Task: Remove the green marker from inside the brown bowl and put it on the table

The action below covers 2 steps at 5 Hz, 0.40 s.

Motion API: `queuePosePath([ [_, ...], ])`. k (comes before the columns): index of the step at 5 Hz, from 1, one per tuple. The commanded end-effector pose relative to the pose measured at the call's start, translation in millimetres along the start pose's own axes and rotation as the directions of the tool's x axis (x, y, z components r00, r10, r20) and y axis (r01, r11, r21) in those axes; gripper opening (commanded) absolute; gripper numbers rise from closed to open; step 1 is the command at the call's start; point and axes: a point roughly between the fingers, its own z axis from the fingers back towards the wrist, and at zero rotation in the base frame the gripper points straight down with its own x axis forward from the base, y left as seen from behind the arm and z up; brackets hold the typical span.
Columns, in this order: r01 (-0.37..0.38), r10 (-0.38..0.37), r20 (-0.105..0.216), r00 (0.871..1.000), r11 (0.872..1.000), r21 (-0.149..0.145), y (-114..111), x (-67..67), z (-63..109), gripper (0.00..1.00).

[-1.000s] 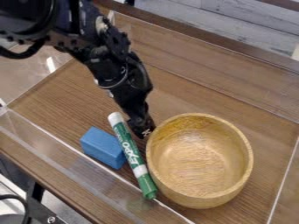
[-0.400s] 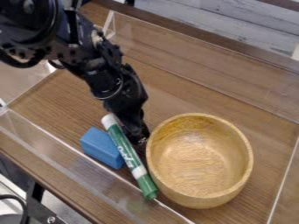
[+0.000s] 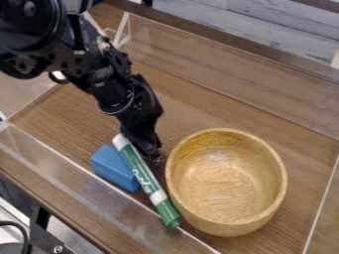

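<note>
The green marker (image 3: 150,189) lies flat on the table (image 3: 232,99), outside the brown bowl (image 3: 236,220), in the gap between the bowl's left side and a blue block. It runs diagonally, with its green end toward the front edge. Nothing shows inside the bowl. My gripper (image 3: 149,149) hangs from the black arm right at the marker's upper end, close to the bowl's left rim. Its jaws look shut with nothing lifted between them. Whether the tips touch the marker I cannot tell.
A blue rectangular block (image 3: 111,167) lies just left of the marker. Clear acrylic walls (image 3: 54,164) run along the front and left edges, and another stands at the right. Bare wood stretches behind the bowl.
The arm has shifted a little left and toward the front. The marker's upper end has slid slightly the same way. The jaws look much the same as before.
</note>
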Motion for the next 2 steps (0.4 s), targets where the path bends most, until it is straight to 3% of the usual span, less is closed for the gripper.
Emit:
queuePosePath([
  [1,-0.013,0.013,0.019,1.000,1.000,0.006,5.7,1.7,2.6,0.00],
  [2,-0.023,0.024,0.022,0.999,1.000,-0.005,7.2,0.3,1.8,0.00],
])
